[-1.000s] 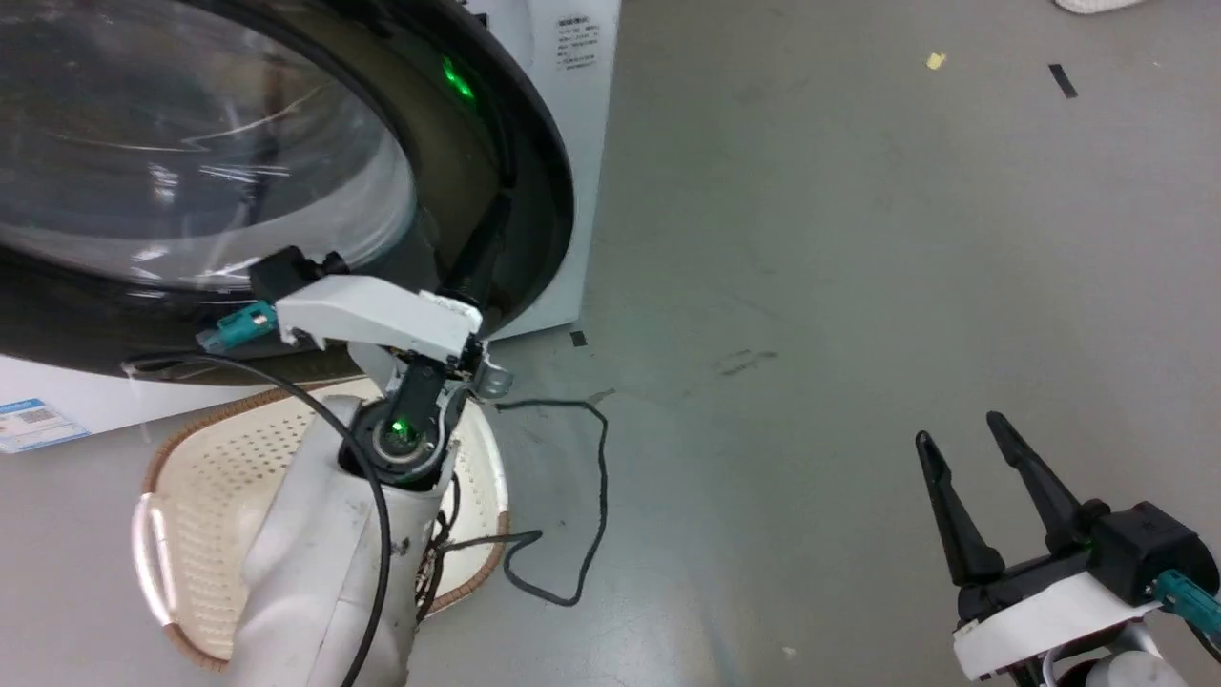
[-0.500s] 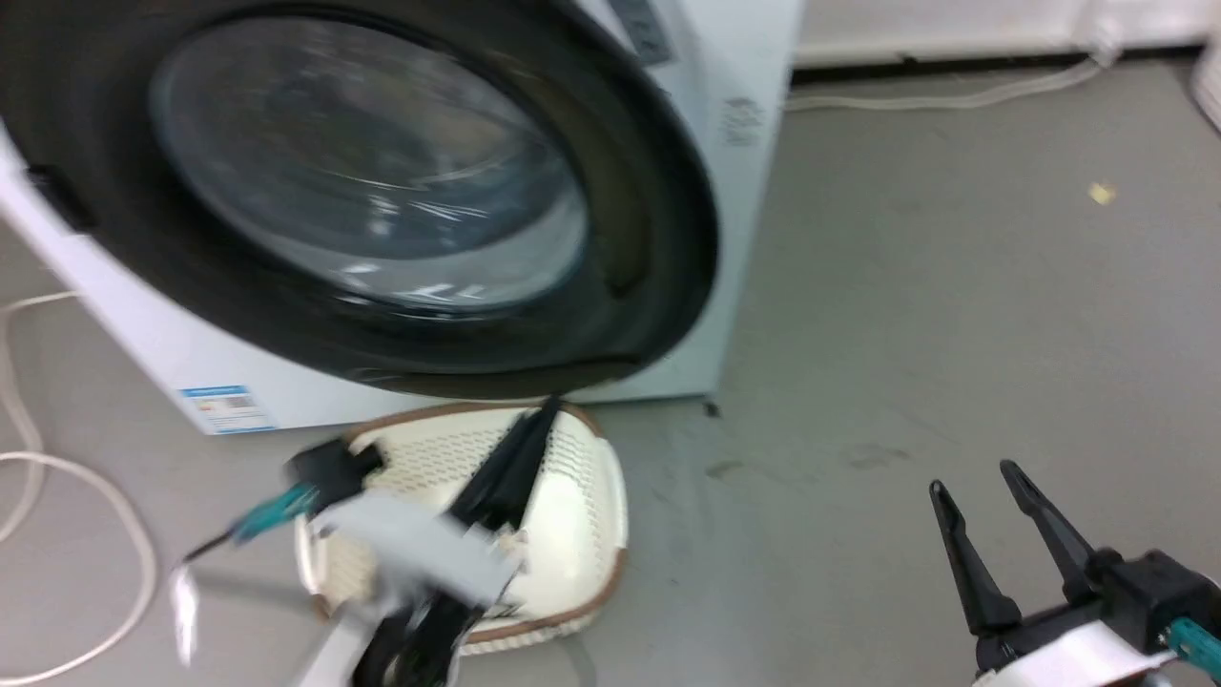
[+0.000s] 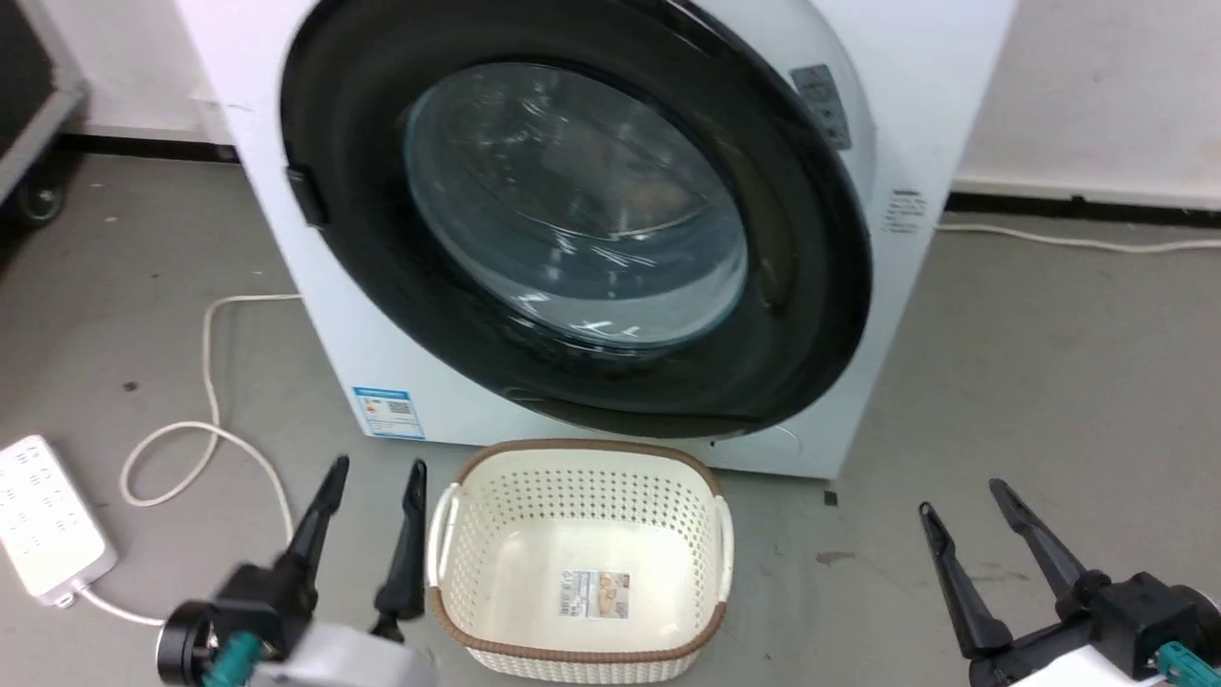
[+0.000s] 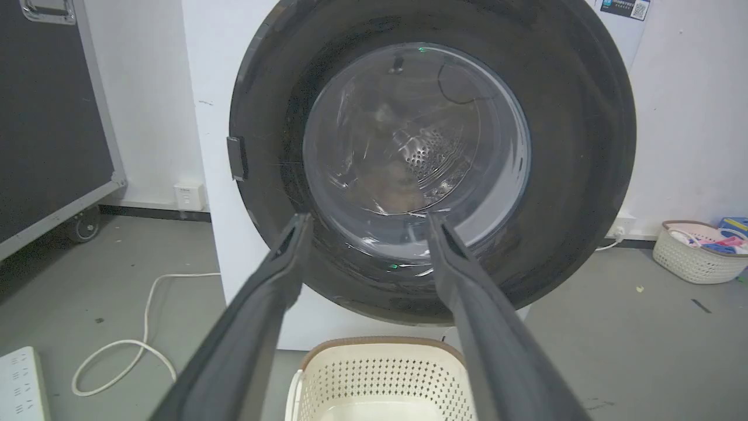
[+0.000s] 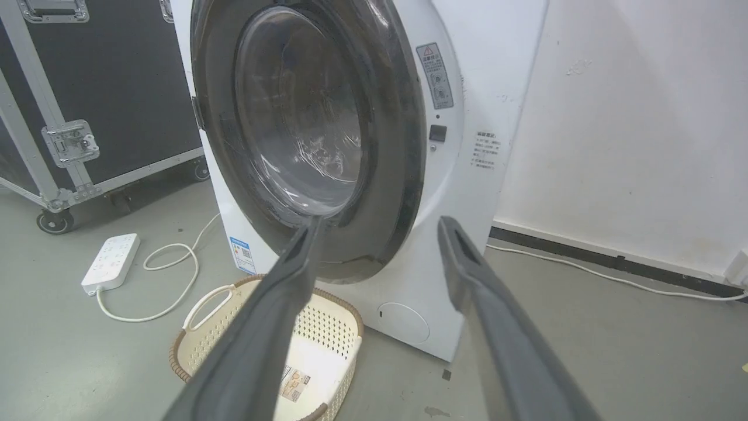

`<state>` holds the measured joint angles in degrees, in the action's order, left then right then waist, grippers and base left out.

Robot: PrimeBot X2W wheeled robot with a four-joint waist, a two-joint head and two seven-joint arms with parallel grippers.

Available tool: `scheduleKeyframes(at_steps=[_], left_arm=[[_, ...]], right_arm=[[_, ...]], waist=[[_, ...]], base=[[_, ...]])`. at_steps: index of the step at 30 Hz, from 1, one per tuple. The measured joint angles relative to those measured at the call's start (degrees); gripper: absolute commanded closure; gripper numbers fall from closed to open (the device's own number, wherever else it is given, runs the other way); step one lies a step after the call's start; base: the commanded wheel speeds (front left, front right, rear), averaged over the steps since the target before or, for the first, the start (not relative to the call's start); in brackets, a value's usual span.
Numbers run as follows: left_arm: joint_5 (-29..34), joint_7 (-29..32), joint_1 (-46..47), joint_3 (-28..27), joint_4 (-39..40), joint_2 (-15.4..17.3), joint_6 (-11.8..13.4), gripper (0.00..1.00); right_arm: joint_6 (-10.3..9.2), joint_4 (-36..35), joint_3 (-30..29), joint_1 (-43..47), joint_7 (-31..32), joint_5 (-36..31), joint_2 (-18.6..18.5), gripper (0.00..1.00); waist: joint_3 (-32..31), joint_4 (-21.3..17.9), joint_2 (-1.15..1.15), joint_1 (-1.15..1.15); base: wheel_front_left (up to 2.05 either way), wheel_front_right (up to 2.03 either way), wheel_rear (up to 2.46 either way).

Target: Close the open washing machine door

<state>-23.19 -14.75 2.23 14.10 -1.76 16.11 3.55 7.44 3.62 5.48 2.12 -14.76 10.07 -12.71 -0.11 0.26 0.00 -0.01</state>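
While left tool [image 3: 378, 465] gapes, door [image 3: 572, 219] ajar

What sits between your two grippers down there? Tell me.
In the head view, the cream perforated basket stands between the left gripper and the right gripper, close beside the left one; then comes bare floor.

legible text: none | washing machine [image 3: 329, 286]: blue label [image 3: 388, 412], warning-triangle sticker [image 5: 435, 75] | print too small
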Motion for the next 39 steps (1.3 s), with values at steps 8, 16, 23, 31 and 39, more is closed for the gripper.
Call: scheduleKeyframes(at_steps=[8,16,23,31,39], left_arm=[[12.87,0.0,-4.72,-2.2,3.53,-3.28,3.12,0.0],[16.53,0.0,-3.01,-1.11,3.49,-7.4,0.97,0.0],[17.55,0.0,0.07,0.01,2.78,-10.32,0.37,0.0],[17.58,0.0,2.1,0.81,3.93,-12.29,0.65,0.0],[17.52,0.0,3.43,1.27,4.93,-13.03,1.41,0.0]], right_arm=[[0.0,-0.01,1.58,0.04,0.0,-0.05,-0.07,0.0],[0.01,-3.1,7.76,-3.99,0.02,5.06,-6.02,1.0],[0.0,-2.65,10.8,-15.2,2.9,10.11,-15.81,1.0],[0.0,6.26,12.5,-31.77,7.59,18.44,-24.65,1.0],[0.15,16.88,10.8,-41.6,10.4,21.69,-26.91,1.0]], waist=[[-0.36,1.82,0.0,0.01],[4.02,5.58,0.0,0.01],[9.89,10.03,0.0,0.02],[17.42,16.48,0.0,0.03],[20.7,19.66,0.0,0.02]], base=[[0.0,0.0,0.0],[0.0,0.0,0.0],[0.0,0.0,0.0],[0.0,0.0,0.0],[0.0,0.0,0.0]])
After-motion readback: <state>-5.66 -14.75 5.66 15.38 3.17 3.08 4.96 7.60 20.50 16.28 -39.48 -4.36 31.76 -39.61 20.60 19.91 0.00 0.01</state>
